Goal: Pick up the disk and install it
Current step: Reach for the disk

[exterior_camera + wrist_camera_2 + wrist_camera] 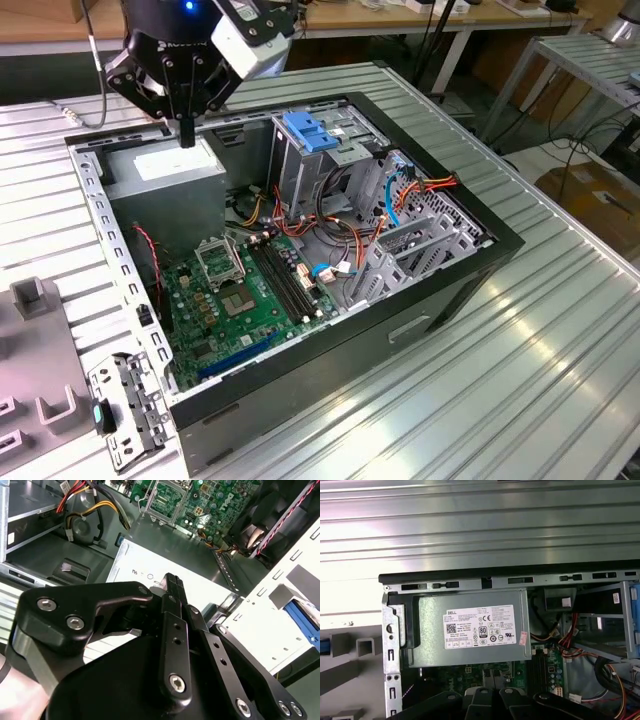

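Exterior view shows the end effector [187, 135] closed on nothing over the open computer case's [330, 370] power supply [170, 195], so pick-up and installation both remain.

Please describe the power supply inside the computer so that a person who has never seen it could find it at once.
Find the open black computer case on the ribbed metal table. In its far corner on the exterior view's left, under the gripper, sits the power supply. It is a plain grey metal box with a white label, unlike the green motherboard beside it.
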Available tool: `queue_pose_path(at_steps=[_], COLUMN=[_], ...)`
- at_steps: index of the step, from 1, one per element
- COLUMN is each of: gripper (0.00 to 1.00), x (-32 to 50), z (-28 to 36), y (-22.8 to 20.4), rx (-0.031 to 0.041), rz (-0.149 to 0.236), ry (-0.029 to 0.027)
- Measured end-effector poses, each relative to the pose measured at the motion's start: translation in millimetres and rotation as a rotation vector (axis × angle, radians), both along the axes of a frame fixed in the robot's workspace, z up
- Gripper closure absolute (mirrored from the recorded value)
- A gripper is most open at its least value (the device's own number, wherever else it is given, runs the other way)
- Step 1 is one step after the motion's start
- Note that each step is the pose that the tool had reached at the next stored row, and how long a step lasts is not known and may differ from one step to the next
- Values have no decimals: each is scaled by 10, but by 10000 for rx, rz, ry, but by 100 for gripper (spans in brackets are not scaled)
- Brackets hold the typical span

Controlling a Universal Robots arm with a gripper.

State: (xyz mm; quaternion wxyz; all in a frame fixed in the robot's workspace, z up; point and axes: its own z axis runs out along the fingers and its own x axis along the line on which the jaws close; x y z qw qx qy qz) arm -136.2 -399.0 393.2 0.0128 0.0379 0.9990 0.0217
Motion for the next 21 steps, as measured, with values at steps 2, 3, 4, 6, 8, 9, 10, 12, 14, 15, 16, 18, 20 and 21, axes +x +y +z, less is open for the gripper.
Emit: queue_pose_path(at_steps=[2,3,4,6,8,9,10,12,14,15,16,18,20,21], gripper=[89,89,89,89,89,89,89,89,89,89,89,89,89,89], x=[-14,-21,-28,-43,-55,-62,-69,-84,-85,-85,-85,-88,-99,-104], z=[0,-1,0,-1,-1,0,0,-1,-1,-1,-1,-1,-1,-1], y=[0,0,0,0,0,0,0,0,0,0,0,0,0,0], rx=[-1,1,0,0,0,-1,-1,0,0,0,0,0,0,-1], rz=[-1,0,0,0,0,0,0,1,0,0,0,-1,0,0], ry=[1,1,1,3,4,5,5,7,8,7,7,7,7,7])
